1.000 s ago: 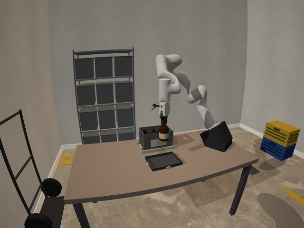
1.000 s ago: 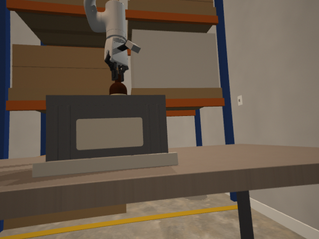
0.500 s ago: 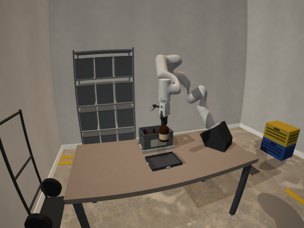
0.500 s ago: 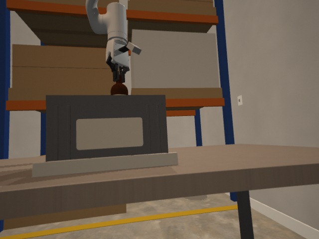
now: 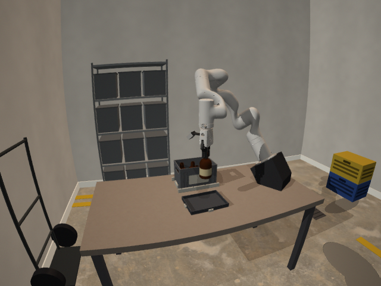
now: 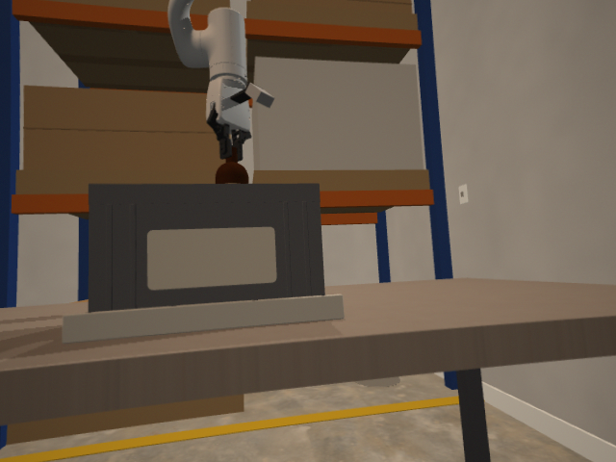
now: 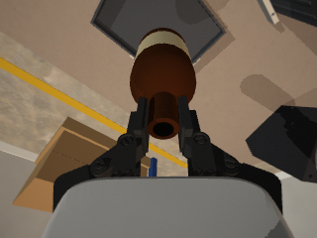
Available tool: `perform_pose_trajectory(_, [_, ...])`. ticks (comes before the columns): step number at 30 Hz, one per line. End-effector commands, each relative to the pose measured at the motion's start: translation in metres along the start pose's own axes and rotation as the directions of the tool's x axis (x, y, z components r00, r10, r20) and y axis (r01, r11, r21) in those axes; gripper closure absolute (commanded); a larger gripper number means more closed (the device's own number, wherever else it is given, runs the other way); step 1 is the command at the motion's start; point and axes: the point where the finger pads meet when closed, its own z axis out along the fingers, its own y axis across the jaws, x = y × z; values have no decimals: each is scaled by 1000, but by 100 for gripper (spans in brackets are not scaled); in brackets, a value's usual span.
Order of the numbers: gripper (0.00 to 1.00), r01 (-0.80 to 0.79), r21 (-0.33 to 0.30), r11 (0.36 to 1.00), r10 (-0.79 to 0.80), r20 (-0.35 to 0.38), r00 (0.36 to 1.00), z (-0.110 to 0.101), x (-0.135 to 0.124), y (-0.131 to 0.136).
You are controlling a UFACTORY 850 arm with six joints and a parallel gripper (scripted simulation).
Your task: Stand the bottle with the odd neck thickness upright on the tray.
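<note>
My gripper [image 5: 205, 152] [image 6: 231, 150] [image 7: 162, 108] is shut on the neck of a brown bottle [image 5: 205, 167] [image 6: 231, 173] [image 7: 163, 69] with a cream label. The bottle hangs upright in the air, in front of the dark crate [image 5: 184, 181] [image 6: 206, 203] and above the table between crate and tray. The black tray [image 5: 205, 201] [image 7: 114, 20] lies flat in front of the crate; in the wrist view it shows beyond the bottle's base. Other brown bottles [image 5: 192, 164] stand in the crate, only their tops showing.
The crate stands between pale strips on the table. The arm's black base block [image 5: 272, 175] [image 7: 287, 144] sits to the right on the table [image 5: 138, 215]. A shelf rack [image 5: 130, 120] stands behind the table, and a hand truck [image 5: 30, 215] stands at the left.
</note>
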Motion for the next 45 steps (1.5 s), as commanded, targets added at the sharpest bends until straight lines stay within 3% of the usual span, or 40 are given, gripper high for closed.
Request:
perform_pose_trajectory(1, [100, -1, 2, 1000, 1, 0, 1000, -1, -1, -2])
perform_pose_trajectory(45, [100, -1, 2, 1000, 1, 0, 1000, -1, -3, -7])
